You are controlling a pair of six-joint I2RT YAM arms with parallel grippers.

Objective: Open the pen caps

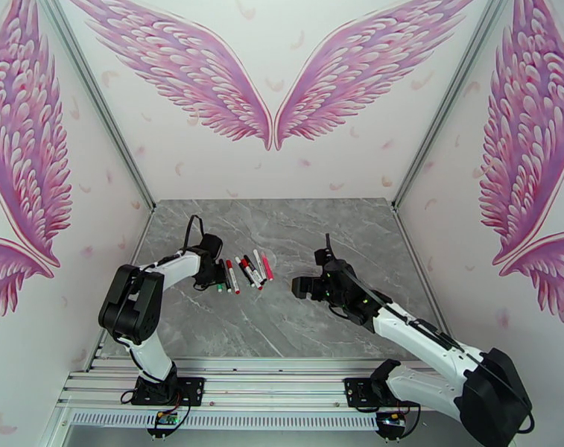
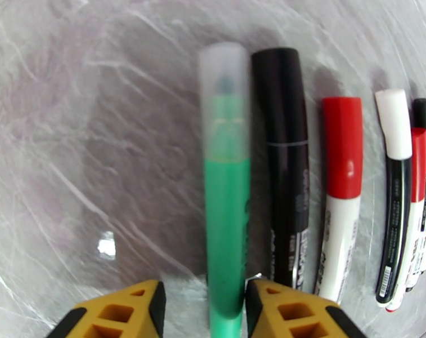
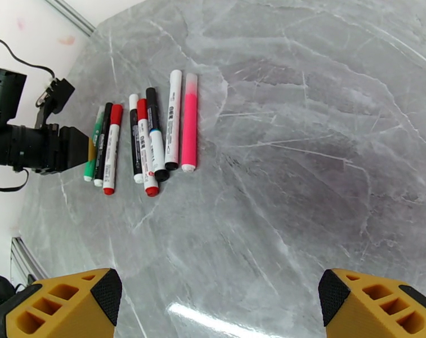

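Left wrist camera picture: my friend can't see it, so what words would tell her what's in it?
A green pen with a frosted cap lies on a grey marble table between the open yellow fingers of the left pincer. Beside it lie a black pen, a white pen with a red cap and a few more pens.

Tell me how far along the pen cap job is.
Done: nothing, every marker pen on the grey marble table has its cap on. In hand: the left claw straddles the green pen with the frosted cap, not yet clamped. Left: all the caps; the right claw hangs open, empty.
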